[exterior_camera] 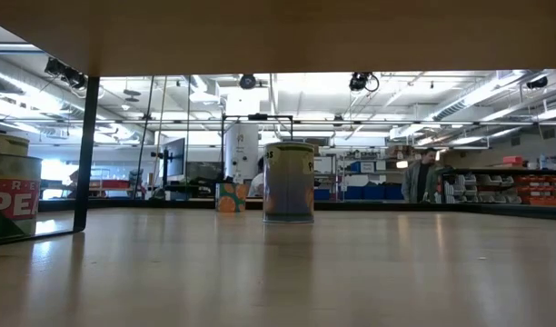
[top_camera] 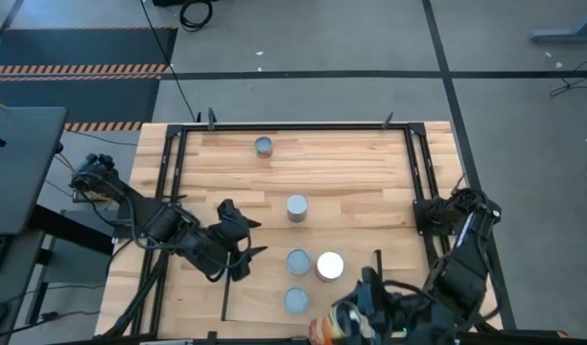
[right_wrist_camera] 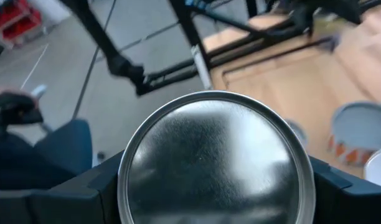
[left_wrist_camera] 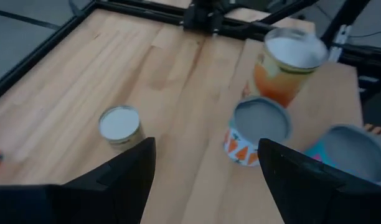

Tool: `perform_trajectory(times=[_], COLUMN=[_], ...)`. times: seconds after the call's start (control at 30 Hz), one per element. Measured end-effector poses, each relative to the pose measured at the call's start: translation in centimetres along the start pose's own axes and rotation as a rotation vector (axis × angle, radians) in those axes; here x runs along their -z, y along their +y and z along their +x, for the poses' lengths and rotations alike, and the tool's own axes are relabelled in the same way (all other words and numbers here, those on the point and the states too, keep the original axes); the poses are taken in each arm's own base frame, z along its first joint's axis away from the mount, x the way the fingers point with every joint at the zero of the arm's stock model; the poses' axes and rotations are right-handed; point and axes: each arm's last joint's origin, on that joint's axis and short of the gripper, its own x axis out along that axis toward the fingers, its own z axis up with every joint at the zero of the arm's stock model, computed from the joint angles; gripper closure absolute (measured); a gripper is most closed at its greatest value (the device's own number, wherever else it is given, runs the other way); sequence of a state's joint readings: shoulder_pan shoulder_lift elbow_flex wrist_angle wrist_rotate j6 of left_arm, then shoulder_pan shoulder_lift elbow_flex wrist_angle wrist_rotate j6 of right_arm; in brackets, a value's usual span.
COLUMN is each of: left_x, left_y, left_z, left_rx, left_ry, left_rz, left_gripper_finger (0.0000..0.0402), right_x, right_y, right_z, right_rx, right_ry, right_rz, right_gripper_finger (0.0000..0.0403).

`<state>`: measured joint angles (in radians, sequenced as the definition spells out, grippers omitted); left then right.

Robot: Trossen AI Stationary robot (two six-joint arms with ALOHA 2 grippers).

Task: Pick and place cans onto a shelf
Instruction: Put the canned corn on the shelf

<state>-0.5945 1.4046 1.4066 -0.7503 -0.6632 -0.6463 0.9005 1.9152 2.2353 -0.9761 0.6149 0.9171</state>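
Right claw (right_wrist_camera: 215, 186) grips a round silver-topped metal can (right_wrist_camera: 215, 162) near the pale wood shelf (top_camera: 260, 307); left claw (left_wrist_camera: 203, 168) gapes wide beside that shelf.

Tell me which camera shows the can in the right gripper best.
The right wrist view: the held can's round metal top fills the picture between the right gripper's dark fingers. The high view shows only part of it at the bottom edge. The left wrist view doesn't show it; in the low view I cannot pick it out.
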Motion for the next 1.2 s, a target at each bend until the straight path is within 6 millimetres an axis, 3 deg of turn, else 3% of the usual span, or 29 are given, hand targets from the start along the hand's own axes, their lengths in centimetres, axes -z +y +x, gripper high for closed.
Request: perform_trajectory(times=[0.2, 0.4, 0.57, 0.7, 0.9, 1.2], left_x=[-0.6, -0.9, -0.9, -0.9, -1.0, -1.0], left_y=[-0.3, -0.5, -0.6, -0.5, -0.4, -0.4], left_z=[0.1, 0.1, 0.1, 0.2, 0.2, 0.2], left_rx=[0.061, 0.080, 0.077, 0.067, 0.043, 0.036], left_ry=[-0.023, -0.048, -0.047, -0.058, -0.079, -0.085], left_rz=[-0.065, -0.188, -0.262, -0.280, -0.274, -0.273], left_gripper_finger=[0.0115, 0.0115, 0.0115, 0.0115, 0.0115, 0.0115], right_x=[1.2, 3.7, 4.7, 6.0, 7.2, 5.6], right_y=[0.1, -1.6, -2.7, -3.6, -2.4, -3.5], right_z=[-0.9, -2.2, -2.8, -2.0, -0.3, 1.4], right_rx=[-0.030, 0.174, 0.349, 0.439, 0.290, 0.015], right_ry=[0.133, 0.297, 0.246, 0.275, 0.297, 0.563], right_rz=[-0.054, -0.045, 0.095, 0.114, -0.179, -0.795], right_gripper_finger=[0.0092, 0.0092, 0.0092, 0.0092, 0.0092, 0.0092])
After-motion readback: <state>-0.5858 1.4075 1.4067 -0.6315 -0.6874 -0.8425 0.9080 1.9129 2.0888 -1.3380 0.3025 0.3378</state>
